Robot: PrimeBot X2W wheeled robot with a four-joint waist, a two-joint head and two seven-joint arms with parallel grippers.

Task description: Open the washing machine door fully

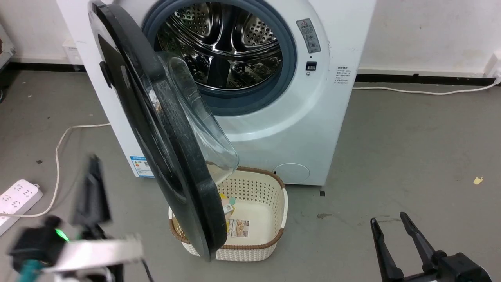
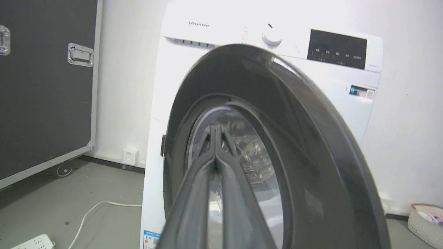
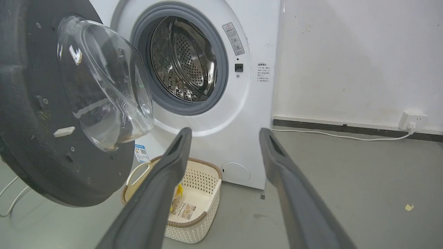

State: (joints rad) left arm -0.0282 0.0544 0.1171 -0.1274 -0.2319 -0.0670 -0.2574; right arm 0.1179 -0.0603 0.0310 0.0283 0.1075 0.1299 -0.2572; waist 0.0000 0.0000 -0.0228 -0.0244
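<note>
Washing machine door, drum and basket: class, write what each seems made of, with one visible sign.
Washing machine door: glossy black rim, probably plastic, with reflections; its clear bowl, glass or clear plastic, see-through. Drum: shiny perforated metal, likely steel. Basket: cream moulded plastic, regular holes, brown woven-look rim.

- We see a white wall (image 3: 346, 62), scuffed in places, with a dark skirting strip (image 3: 346, 128) along its foot.
- We see a grey floor (image 1: 411, 149), stained, with 1 yellow scrap (image 1: 478, 180) lying on it.
- We note a wall socket (image 3: 412, 120) set low, and a white cable (image 3: 328, 135) trailing from it along the floor.
- We see a white power strip (image 1: 17, 197) on the floor.
- We see a large black case (image 2: 41, 86) with metal edging and latches, standing on a castor (image 2: 64, 170).
- We find the light even and soft.
</note>
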